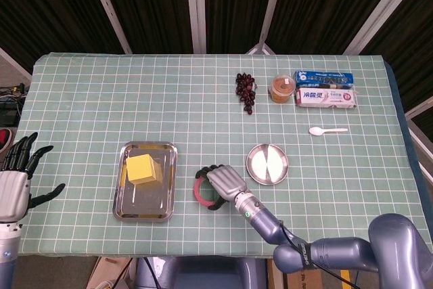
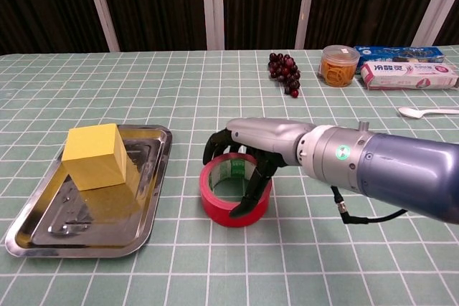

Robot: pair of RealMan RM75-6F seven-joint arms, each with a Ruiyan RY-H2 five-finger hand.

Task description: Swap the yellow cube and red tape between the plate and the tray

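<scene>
Your right hand (image 2: pixel 247 150) grips the red tape (image 2: pixel 235 198) on the cloth between tray (image 2: pixel 155 206) and plate (image 1: pixel 266 164). Yellow cube (image 2: pixel 94 155) in tray. Left hand (image 1: pixel 15 181) spread, holding nothing.

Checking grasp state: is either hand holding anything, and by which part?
The right hand grips the red tape across its ring: fingers curl over the far rim, thumb on the near wall. The tape sits on the table. The left hand holds nothing.

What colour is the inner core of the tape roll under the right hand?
Green and white on the red tape; chest view shows it best.
</scene>
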